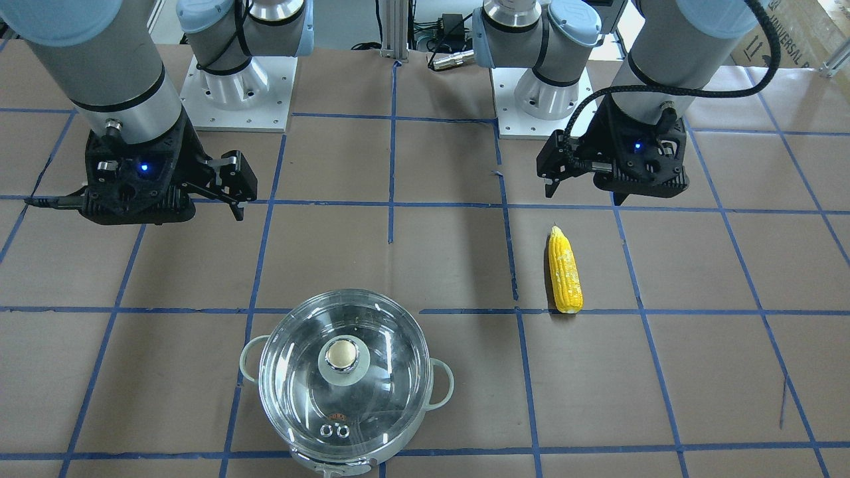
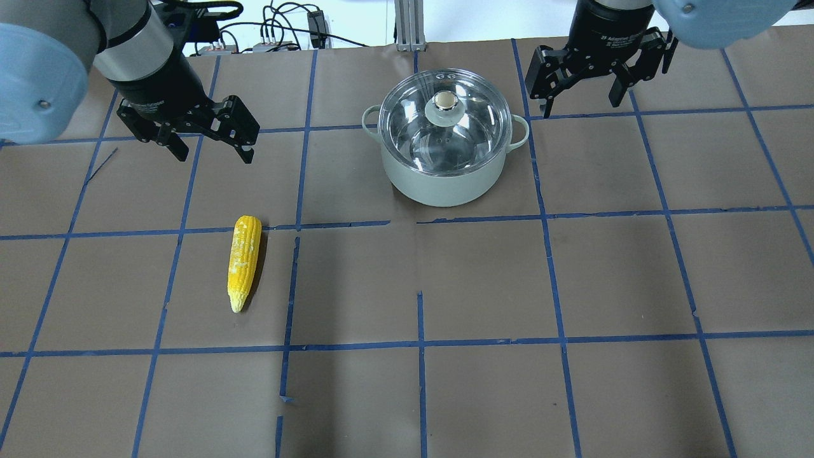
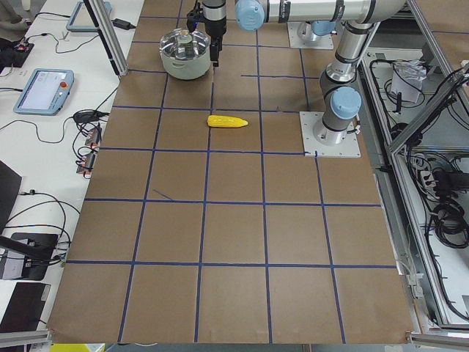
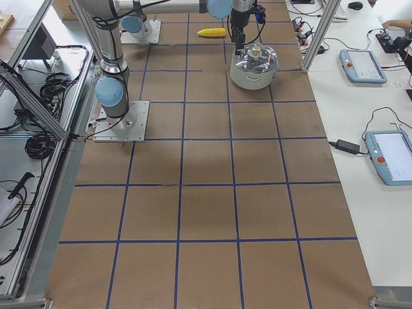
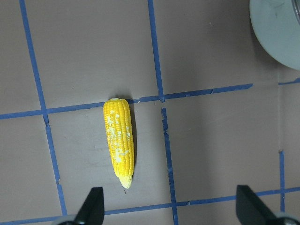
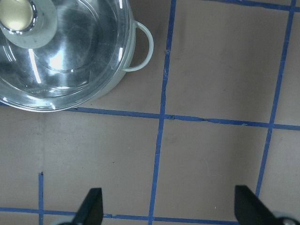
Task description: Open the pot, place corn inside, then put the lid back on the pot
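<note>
Two hands hang above the table, and neither has hold of anything. The left hand is spread wide, its fingertips showing far apart at the bottom corners of its own wrist view. The right hand is spread just as wide, and the table shows bare between its fingertips.

Below the left hand, apart from it, the corn lies flat on the table. In the left wrist view it sits within the span of the two fingers, closer to the one on that view's left. Its pointed end is turned toward the fingertips and its blunt end away from them.

Off to the right hand's inner side, toward the left hand, stands the pot. It is upright on the table, between the two hands and nearer the right one. Its lid is seated on the rim, with the cream knob on top. One pale loop handle faces the right hand, which does not touch it. The corn and the pot lie well apart.
</note>
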Action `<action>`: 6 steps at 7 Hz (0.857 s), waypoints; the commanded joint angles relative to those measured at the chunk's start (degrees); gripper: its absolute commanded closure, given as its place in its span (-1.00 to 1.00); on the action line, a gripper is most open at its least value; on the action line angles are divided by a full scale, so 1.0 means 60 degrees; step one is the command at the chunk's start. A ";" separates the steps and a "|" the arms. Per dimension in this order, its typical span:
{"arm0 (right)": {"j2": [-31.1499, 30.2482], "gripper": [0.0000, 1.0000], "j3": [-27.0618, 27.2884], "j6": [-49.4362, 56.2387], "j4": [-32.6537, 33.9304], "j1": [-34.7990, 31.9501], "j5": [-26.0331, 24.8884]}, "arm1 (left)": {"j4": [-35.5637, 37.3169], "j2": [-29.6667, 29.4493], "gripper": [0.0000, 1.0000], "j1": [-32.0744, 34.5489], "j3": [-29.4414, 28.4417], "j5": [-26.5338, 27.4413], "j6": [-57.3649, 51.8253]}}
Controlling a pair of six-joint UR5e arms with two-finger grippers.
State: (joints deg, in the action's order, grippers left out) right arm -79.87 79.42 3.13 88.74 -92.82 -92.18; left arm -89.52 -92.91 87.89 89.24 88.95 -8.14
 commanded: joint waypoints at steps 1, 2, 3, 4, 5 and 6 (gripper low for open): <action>-0.0062 -0.99 0.0064 0.0208 -0.0126 0.0030 0.0055 | -0.0094 -0.0027 -1.00 0.0000 -0.0019 -0.0045 -0.0006; -0.0048 -0.99 0.0065 0.0326 -0.0127 0.0031 0.0056 | -0.0065 -0.0042 -1.00 0.0000 0.0010 -0.0031 -0.0021; -0.0062 -0.99 0.0065 0.0328 -0.0142 0.0031 0.0056 | -0.0065 -0.0028 -1.00 -0.0015 0.0083 -0.0001 -0.0224; -0.0048 -0.99 0.0036 0.0328 -0.0128 0.0016 0.0085 | 0.0080 -0.0013 -1.00 -0.0203 0.0432 -0.0016 -0.0618; -0.0018 -0.99 0.0006 0.0328 -0.0127 0.0016 0.0085 | 0.0937 0.0016 -1.00 -0.0640 0.1160 -0.0016 -0.1086; 0.0011 -0.93 -0.0139 0.0270 -0.0026 -0.0071 0.0187 | 0.1787 0.0074 -1.00 -0.0993 0.1994 -0.0030 -0.1554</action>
State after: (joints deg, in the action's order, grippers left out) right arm -80.00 79.32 5.01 88.12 -92.84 -91.54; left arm -84.33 -92.79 84.47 95.84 88.84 -14.17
